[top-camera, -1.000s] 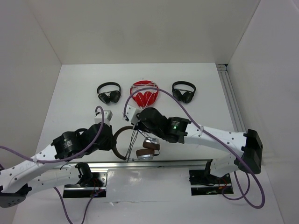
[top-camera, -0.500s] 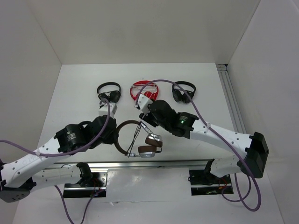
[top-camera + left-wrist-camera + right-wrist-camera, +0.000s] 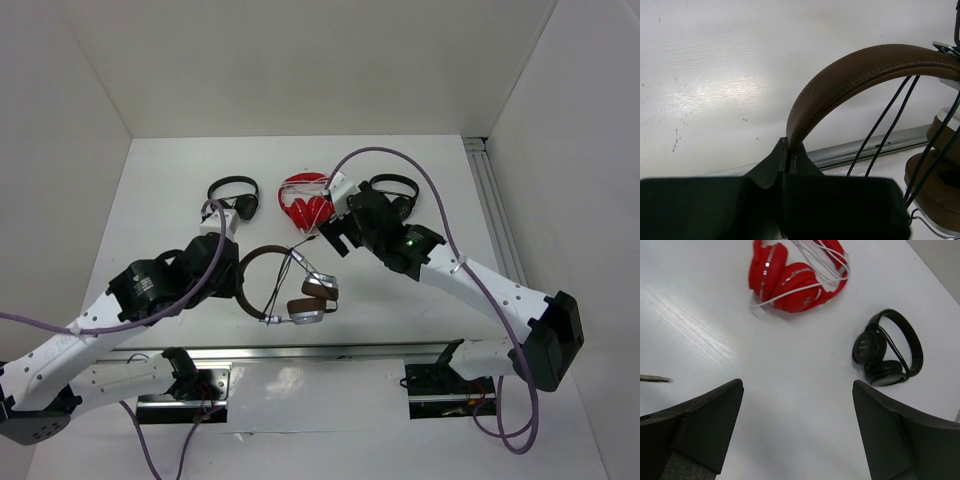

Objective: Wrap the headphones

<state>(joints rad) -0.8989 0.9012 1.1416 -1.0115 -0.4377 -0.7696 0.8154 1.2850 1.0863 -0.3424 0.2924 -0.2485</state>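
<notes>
Headphones [image 3: 312,302], white table [image 3: 150,200], white walls [image 3: 300,60]

The headphones [image 3: 865,70] run off the right edge.

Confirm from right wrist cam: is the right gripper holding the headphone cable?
No, the right gripper is wide open, with only tabletop visible between its fingers.

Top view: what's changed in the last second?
The right tool pulled away from the headphones toward the far side and now hangs open and empty near the red pair. The left tool stays shut on the brown headband; the headphones moved a little up and toward the far side, and the red pair stayed put.
</notes>
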